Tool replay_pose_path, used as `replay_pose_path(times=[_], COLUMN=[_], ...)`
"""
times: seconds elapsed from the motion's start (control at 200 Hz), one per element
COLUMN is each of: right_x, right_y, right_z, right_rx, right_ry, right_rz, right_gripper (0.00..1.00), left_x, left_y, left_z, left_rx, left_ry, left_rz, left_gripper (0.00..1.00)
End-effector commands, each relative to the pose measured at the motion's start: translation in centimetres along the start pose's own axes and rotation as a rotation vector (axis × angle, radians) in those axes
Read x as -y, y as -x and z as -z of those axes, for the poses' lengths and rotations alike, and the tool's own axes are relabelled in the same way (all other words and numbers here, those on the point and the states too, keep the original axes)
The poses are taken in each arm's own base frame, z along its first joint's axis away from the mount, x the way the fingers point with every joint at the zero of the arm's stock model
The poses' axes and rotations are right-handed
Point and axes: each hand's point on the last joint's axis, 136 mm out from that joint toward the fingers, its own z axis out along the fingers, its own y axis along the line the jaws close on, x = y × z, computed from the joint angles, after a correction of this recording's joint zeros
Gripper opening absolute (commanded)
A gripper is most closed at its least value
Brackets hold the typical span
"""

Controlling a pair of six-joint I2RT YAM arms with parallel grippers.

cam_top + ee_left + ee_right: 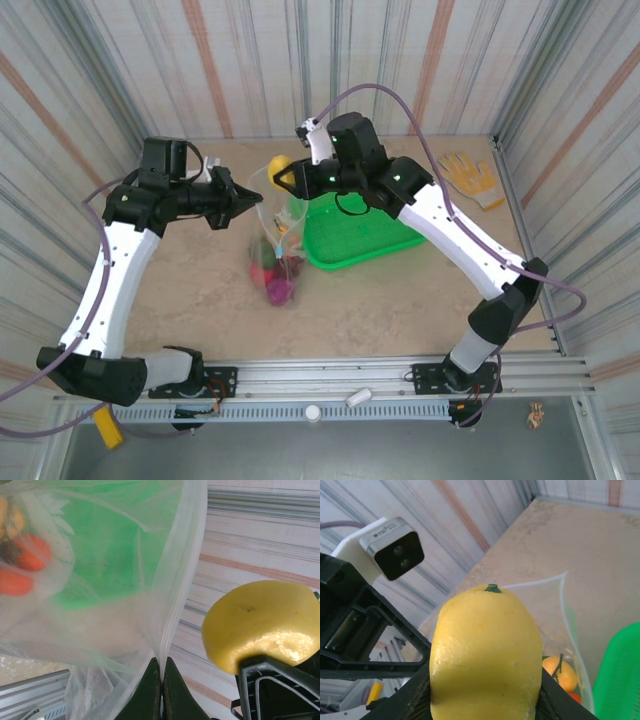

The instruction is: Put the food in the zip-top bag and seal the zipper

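Top view: the food (276, 276) inside the zip-top bag (265, 225) merges into one magenta, red and green clump at frame centre; single pieces cannot be told apart. The right gripper (283, 177) covers part of the yellow fruit (280, 163). A small brown item (537, 414) at lower right is too small to identify.

Left wrist view: orange-red pieces (25, 562) at upper left are blurred behind bag film; the lower edge cuts off the left gripper (161, 680).

Right wrist view: the lower edge cuts off the fruit's base, and the fruit hides most of both fingers (412, 700).
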Motion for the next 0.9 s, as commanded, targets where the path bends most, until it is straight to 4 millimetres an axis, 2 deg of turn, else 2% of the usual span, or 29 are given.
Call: replay_pose_path(times=[0.0,0.286,0.541,0.626,0.711,0.771,0.897], right_x=[0.5,1.8,2.2,1.8,1.5,1.5,1.5], right_y=[-2.3,-6.3,-8.3,-8.6,-8.8,-8.8,-8.5], right_z=[-1.8,-4.3,-6.2,-6.8,-7.0,-7.0,-6.7], right_rx=[-0.105,-0.255,-0.383,-0.394,-0.396,-0.396,-0.388], right_ry=[-0.029,-0.083,-0.149,-0.127,-0.115,-0.115,-0.115], right_rz=[0.025,-0.001,0.055,0.054,0.057,0.057,0.059], right_gripper=[0.33,0.33,0.37,0.44,0.59,0.66,0.69], left_x=[0.6,0.9,0.9,0.8,0.6,0.6,0.2], left_y=[-0.7,-0.7,-0.5,-0.5,-0.5,-0.5,-0.4], left_z=[0.9,1.4,1.6,1.7,1.7,1.7,1.3], left_rx=[0.012,0.028,0.038,0.039,0.041,0.041,0.031], left_ry=[-0.023,-0.022,-0.023,-0.022,-0.020,-0.020,-0.022], left_rz=[-0.059,-0.080,-0.086,-0.083,-0.081,-0.079,-0.063], left_gripper=[0.00,0.00,0.00,0.00,0.00,0.00,0.00])
